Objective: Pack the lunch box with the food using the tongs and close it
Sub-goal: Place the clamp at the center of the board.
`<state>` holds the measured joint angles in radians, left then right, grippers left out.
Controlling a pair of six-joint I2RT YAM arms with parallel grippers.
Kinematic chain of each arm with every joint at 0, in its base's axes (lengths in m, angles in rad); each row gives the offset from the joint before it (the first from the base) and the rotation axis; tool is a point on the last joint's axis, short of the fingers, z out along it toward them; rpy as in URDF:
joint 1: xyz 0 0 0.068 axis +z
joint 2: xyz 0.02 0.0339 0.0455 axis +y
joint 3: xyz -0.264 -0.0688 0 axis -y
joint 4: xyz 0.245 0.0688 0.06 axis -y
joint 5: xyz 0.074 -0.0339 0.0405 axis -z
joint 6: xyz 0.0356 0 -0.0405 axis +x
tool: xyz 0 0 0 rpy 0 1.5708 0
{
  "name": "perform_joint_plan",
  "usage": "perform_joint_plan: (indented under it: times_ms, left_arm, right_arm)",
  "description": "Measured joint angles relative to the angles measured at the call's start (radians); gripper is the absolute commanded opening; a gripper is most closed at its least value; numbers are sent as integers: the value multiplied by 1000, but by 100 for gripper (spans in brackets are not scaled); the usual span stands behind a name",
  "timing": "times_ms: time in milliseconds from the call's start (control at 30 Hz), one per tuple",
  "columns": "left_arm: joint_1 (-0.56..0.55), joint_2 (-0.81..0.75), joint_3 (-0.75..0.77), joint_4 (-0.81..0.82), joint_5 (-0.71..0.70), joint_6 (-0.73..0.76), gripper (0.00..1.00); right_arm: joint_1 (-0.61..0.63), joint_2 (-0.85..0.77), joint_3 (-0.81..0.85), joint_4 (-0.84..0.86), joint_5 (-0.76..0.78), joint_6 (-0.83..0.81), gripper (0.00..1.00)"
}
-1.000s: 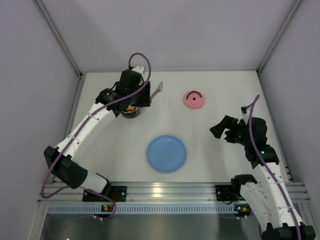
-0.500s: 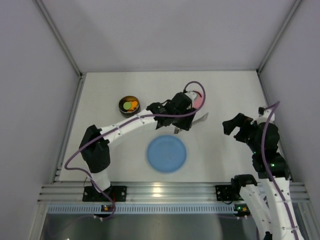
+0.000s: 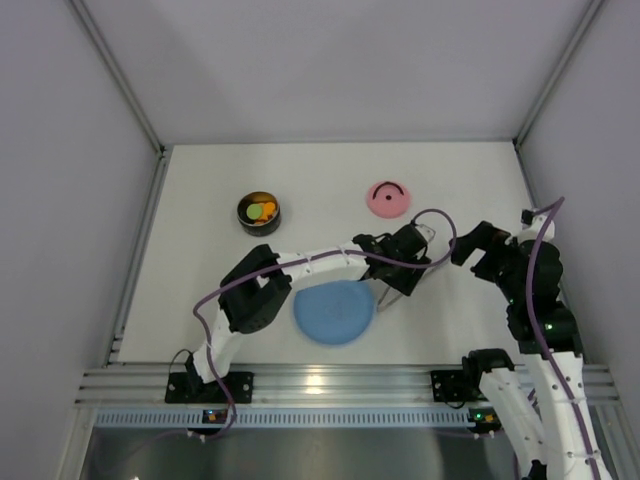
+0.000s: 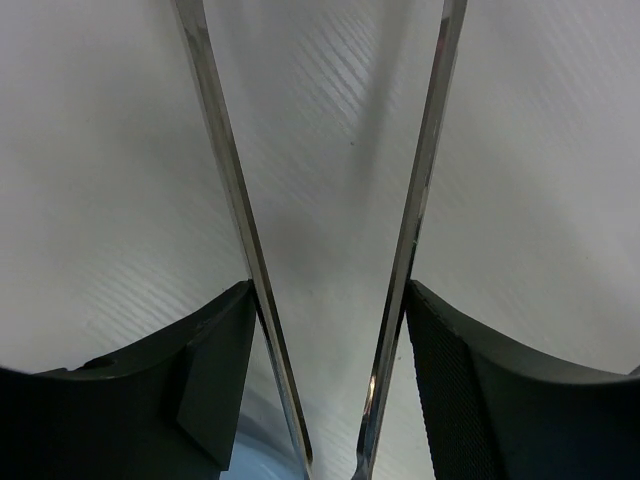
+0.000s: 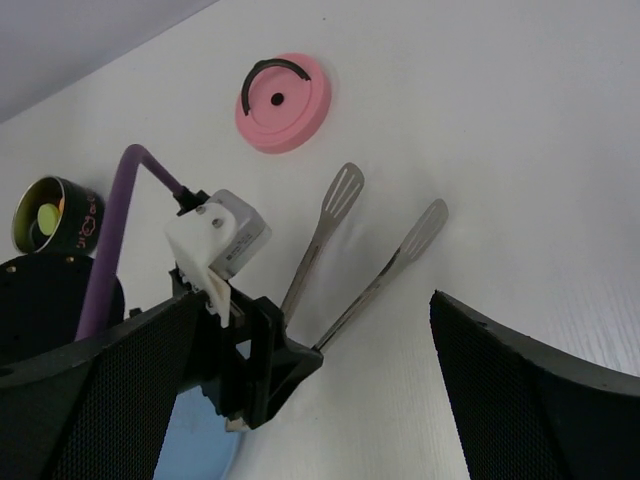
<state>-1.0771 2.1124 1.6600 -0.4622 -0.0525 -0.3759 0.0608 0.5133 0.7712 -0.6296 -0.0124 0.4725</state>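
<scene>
Left wrist view: the left pincer [image 4: 328, 287] is seen partly open, both fingers pressed against the outsides of the tongs [image 4: 234, 200], so the tongs are gripped and nothing else. From the right wrist, the tongs' long axis is shown running from over the blue plate [image 3: 335, 311] toward the far right corner of the desk [image 3: 320, 170], flat tips spread. Whether the tips touch the desk cannot be told. Food [image 3: 262, 210] is sitting in the lunch box [image 3: 259, 229], well off toward the far left corner. The pink lid [image 3: 388, 199] is lying near the tips, on the far-edge side. The right pincer [image 3: 475, 245] is held wide open and empty, slightly farther from the lid. Closing is judged the remaining step, once the tongs are put down.
</scene>
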Motion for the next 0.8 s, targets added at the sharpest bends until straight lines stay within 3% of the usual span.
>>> perform_joint_plan:
  times_ms: [533, 700, 800]
  left_arm:
    - [-3, 89, 87, 21, -38, -8, 79]
    - [31, 69, 118, 14, -37, -11, 75]
    - [106, 60, 169, 8, -3, -27, 73]
  right_arm:
    - [-1, 85, 9, -2, -9, -9, 97]
    - [-2, 99, 64, -5, -29, -8, 98]
    - [-2, 113, 117, -3, -47, -7, 98]
